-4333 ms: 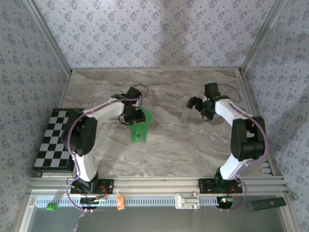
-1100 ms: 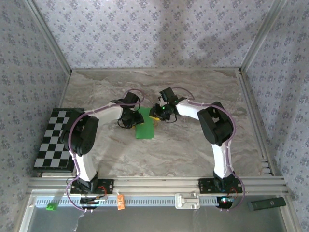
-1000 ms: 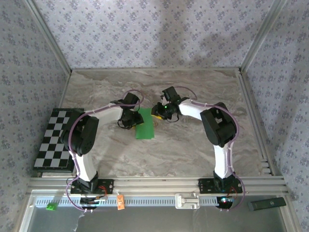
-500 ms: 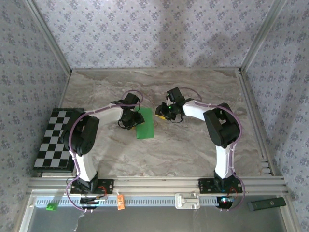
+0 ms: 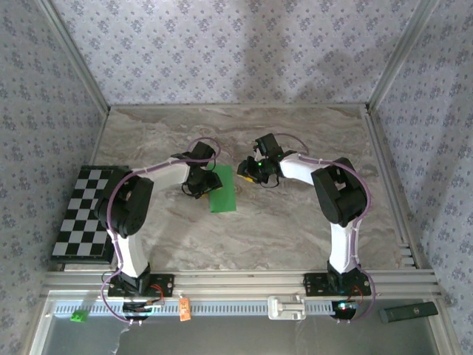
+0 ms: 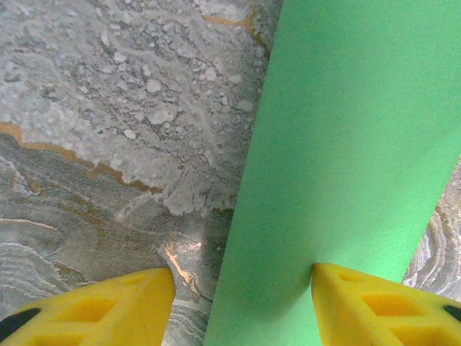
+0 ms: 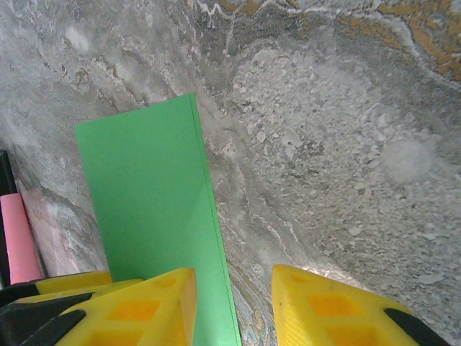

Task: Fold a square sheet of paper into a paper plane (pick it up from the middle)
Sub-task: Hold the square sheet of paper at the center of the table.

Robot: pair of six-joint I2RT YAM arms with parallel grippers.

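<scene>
Currently the green sheet of paper (image 5: 222, 191), folded into a narrow strip, lies flat on the marble table (image 5: 295, 222) between both grippers. The left gripper (image 6: 241, 306) is partly open, with one finger over bare table and the other at the strip. The right gripper (image 7: 232, 306) is parted and empty, just beside the strip's edge.

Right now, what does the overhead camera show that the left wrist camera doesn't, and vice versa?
Overhead: both arms whole, the checkered board left of them, and the green paper's outline between the left gripper and right gripper. Left wrist: up close, one yellow fingertip resting on the paper. Shared: the green paper lying on the marble table.
</scene>
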